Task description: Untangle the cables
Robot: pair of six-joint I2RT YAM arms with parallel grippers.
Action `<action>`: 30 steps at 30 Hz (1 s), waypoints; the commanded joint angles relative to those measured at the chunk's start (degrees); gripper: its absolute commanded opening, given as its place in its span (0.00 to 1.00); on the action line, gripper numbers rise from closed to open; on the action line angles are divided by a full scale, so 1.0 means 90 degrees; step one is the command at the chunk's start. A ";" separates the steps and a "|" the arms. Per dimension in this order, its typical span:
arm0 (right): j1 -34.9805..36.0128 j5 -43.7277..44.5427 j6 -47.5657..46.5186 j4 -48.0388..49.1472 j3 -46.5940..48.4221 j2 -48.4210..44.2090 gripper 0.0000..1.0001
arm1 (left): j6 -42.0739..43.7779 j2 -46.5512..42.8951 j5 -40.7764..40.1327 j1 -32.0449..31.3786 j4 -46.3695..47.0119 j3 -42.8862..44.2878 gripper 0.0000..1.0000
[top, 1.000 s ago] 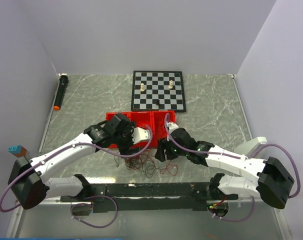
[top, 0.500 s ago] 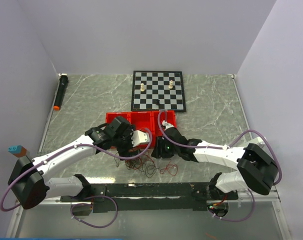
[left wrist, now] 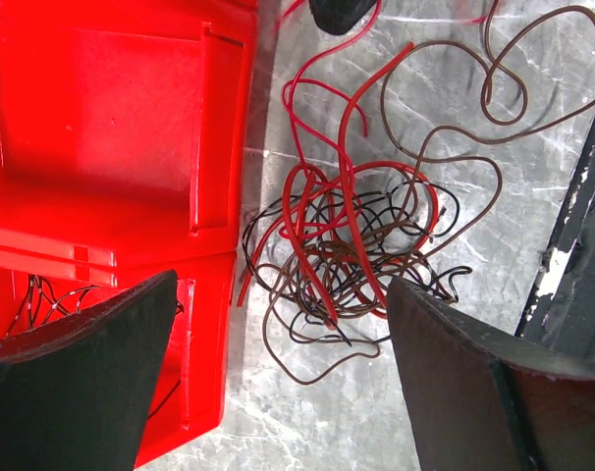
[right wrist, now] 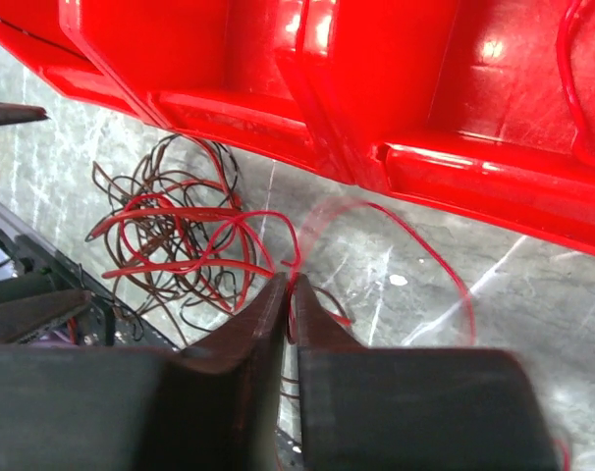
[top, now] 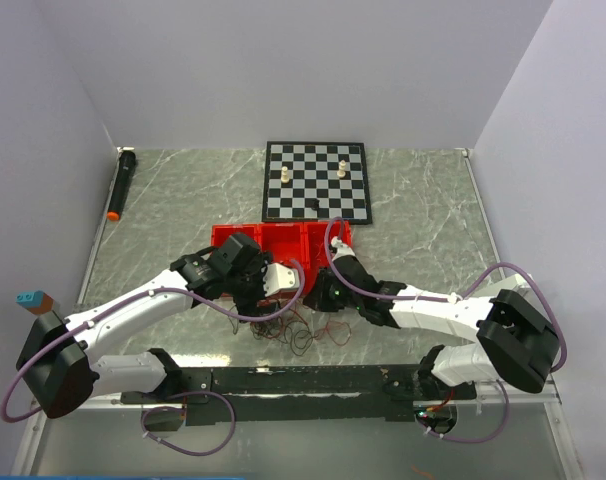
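**wirenut:** Right under the left gripper (left wrist: 281,287) is the main knot of the cables (left wrist: 347,245), thin red and dark brown strands heaped on the marbled table (left wrist: 455,59). Its fingers are spread about as wide as they go, one on either side of the heap, and they've got hold of nothing.

**benchrat:** And the right gripper (right wrist: 289,283)?

**wirenut:** Pinched nearly together, with one red strand running in right at the tips, so it looks clamped on that strand. The bulk of the knot lies off toward the left arm's side of it. A loose red loop trails the other way, a bit blurred.

**benchrat:** What's around them?

**wirenut:** A red tray (left wrist: 101,128) just beyond both grippers, its edge right beside the knot. A few thin dark wires show in the compartment by the left gripper's finger. A black rail (left wrist: 582,255) runs along the near side of the knot. Right behind the tray there's a chessboard (top: 314,180) with two pale pieces on it.
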 commanded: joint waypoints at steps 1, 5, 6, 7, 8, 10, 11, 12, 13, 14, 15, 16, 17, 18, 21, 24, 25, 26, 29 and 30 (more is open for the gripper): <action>0.0122 0.0186 0.0079 0.0280 -0.0029 -0.0138 0.01 | 0.0079 0.0017 0.0183 0.0029 0.0042 0.0047 0.91; 0.0258 0.0410 -0.0116 -0.0149 -0.0194 -0.0984 0.00 | -0.0077 0.0027 -0.0061 0.0029 0.0188 0.0144 0.92; 0.0355 0.0459 -0.0242 -0.0266 -0.0272 -0.1336 0.00 | -0.0174 0.0017 -0.0071 0.0067 0.0217 0.0202 0.93; 0.0482 0.0537 -0.0398 -0.0422 -0.0331 -0.1813 0.00 | -0.0272 -0.0031 -0.0033 0.0106 0.0256 0.0232 0.95; 0.0570 0.0576 -0.0545 -0.0723 -0.0341 -0.2291 0.00 | -0.0399 -0.0051 -0.0023 0.0165 0.0305 0.0251 0.97; 0.0697 0.0576 -0.0847 -0.1231 -0.0273 -0.3044 0.00 | -0.0692 -0.0110 0.0113 0.0262 0.0354 0.0281 0.99; 0.0727 0.0538 -0.0946 -0.1447 -0.0234 -0.3348 0.00 | -0.0790 -0.0129 0.0230 0.0321 0.0364 0.0262 0.97; 0.0747 0.0470 -0.1024 -0.1623 -0.0176 -0.3535 0.00 | -0.0858 -0.0159 0.0347 0.0341 0.0374 0.0203 0.97; 0.0747 0.0479 -0.1035 -0.1828 -0.0117 -0.3682 0.00 | -0.0898 -0.0198 0.0426 0.0351 0.0393 0.0135 0.96; 0.0747 0.0440 -0.1044 -0.1955 -0.0059 -0.3751 0.00 | -0.0888 -0.0208 0.0514 0.0360 0.0393 0.0076 0.97; 0.0747 0.0391 -0.1025 -0.2063 -0.0019 -0.3780 0.00 | -0.0888 -0.0198 0.0553 0.0370 0.0384 0.0037 0.97; 0.0756 0.0342 -0.0986 -0.2122 0.0020 -0.3771 0.00 | -0.0927 -0.0188 0.0621 0.0361 0.0355 0.0056 0.98; 0.0747 0.0265 -0.0957 -0.2123 0.0020 -0.3761 0.00 | -0.0927 -0.0169 0.0690 0.0370 0.0296 0.0105 0.99; 0.0756 0.0245 -0.0957 -0.2045 0.0030 -0.3742 0.00 | -0.0927 -0.0178 0.0748 0.0361 0.0238 0.0173 0.99; 0.0786 0.0078 -0.1005 -0.1918 0.0127 -0.3644 0.00 | -0.0985 -0.0159 0.0973 0.0361 0.0043 0.0494 0.96; 0.0786 0.0078 -0.1151 -0.1917 0.0429 -0.3527 0.00 | -0.1180 -0.0110 0.1383 0.0370 -0.0192 0.0895 0.92; 0.0786 0.0059 -0.1220 -0.1918 0.0575 -0.3488 0.00 | -0.1258 -0.0139 0.1509 0.0370 -0.0212 0.0973 0.91; 0.0786 0.0049 -0.1307 -0.1927 0.0722 -0.3449 0.00 | -0.1356 -0.0159 0.1617 0.0351 -0.0202 0.1071 0.91; 0.0796 0.0030 -0.1561 -0.1947 0.1220 -0.3351 0.00 | -0.1581 -0.0354 0.1872 0.0322 -0.0115 0.1160 0.92; 0.0796 0.0020 -0.1668 -0.1966 0.1463 -0.3332 0.00 | -0.1659 -0.0402 0.1920 0.0321 -0.0056 0.1121 0.93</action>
